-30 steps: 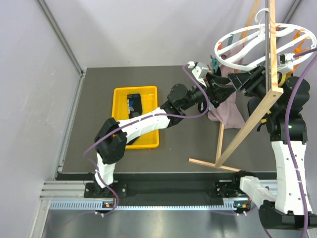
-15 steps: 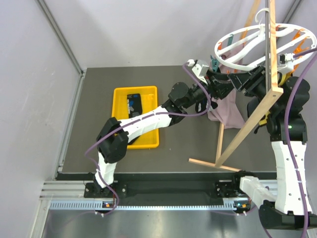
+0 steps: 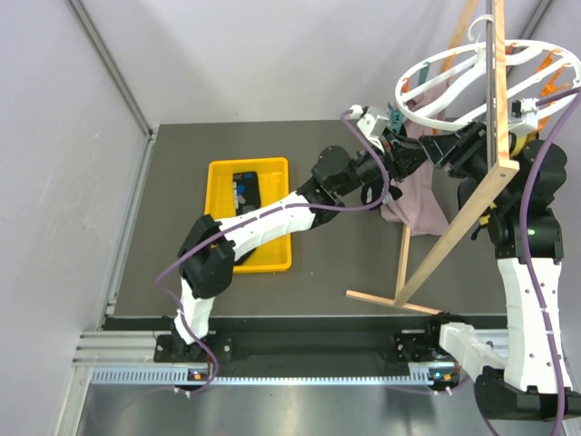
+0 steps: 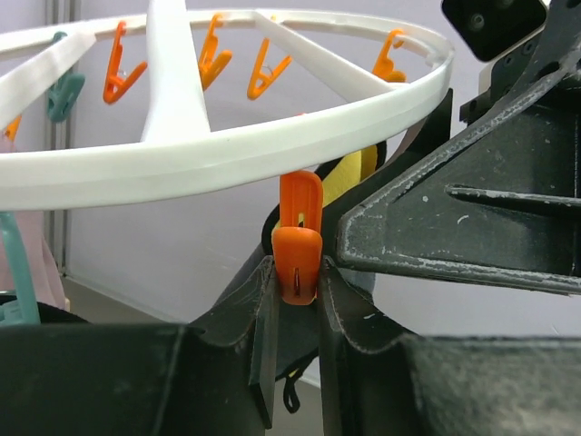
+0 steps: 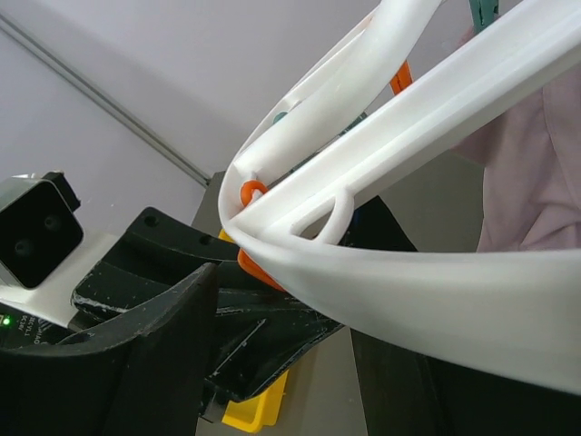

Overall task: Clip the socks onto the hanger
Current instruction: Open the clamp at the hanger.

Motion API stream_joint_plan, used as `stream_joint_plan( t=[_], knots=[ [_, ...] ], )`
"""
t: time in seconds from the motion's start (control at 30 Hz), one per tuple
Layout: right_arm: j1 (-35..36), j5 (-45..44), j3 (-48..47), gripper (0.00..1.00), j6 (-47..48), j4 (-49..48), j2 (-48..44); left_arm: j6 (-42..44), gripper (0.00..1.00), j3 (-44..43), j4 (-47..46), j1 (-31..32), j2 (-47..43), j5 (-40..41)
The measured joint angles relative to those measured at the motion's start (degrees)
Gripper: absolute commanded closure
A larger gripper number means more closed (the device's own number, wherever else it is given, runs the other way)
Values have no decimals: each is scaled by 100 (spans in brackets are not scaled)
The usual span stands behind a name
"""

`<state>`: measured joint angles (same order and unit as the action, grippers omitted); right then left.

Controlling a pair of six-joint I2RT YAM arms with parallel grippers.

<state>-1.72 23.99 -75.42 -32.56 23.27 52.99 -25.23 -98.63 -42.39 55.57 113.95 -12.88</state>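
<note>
Overhead, the hanger (image 3: 449, 77) fills the upper right of the frame. It is raised on its wooden frame (image 3: 458, 227), so the clips hang free below the ring where fingers can reach them. The left arm stretches in a long diagonal from its base at lower left, wrist lifted under the near edge of the ring. The right arm stands folded at the right edge, its right gripper (image 3: 445, 145) against the same stretch of rim, probably to steady it. Whether those jaws are apart or clamped I cannot tell.

A yellow tray (image 3: 272, 259) sits left of centre, and a pink cloth (image 3: 418, 204) droops below the ring. A black-and-white sock hangs below the ring, close by the left gripper; other dark things lie in the tray.

In the left wrist view, the left gripper (image 4: 298, 282) is squeezed on an orange clip (image 4: 298, 250), one of its fingers (image 4: 263, 309) on either side, likely to spread the clip's mouth.
</note>
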Motion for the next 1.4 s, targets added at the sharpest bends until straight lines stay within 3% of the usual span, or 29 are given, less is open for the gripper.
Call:
stream_joint_plan(
  t=[0.2, 0.67, 0.93, 0.97, 1.07, 1.1, 1.17, 1.23, 1.4],
  knots=[
    [0, -20, -92, 43, 197, 229, 74, 138, 95, -72, 638, 0, -109, 7],
    [11, 28, -619, 46, 706, 682, 334, 713, 96, -632, 2024, 153, -284, 31],
    [190, -179, -643, 59, 774, 763, 415, 852, 95, -745, 2271, 175, -284, 105],
    [201, -219, -643, 61, 778, 765, 413, 872, 94, -745, 2277, 177, -284, 120],
    [238, -293, -643, 78, 774, 765, 411, 896, 73, -748, 2297, 179, -284, 173],
    [245, -304, -643, 90, 772, 763, 411, 903, 62, -748, 2302, 181, -286, 190],
    [247, -321, -643, 100, 778, 743, 411, 911, 52, -739, 2396, 188, -304, 229],
    [260, -341, -643, 100, 782, 695, 411, 885, 44, -651, 2472, 199, -352, 271],
    [273, -382, -632, 100, 750, 629, 402, 868, 40, -280, 2623, 212, -616, 350]
  ],
)
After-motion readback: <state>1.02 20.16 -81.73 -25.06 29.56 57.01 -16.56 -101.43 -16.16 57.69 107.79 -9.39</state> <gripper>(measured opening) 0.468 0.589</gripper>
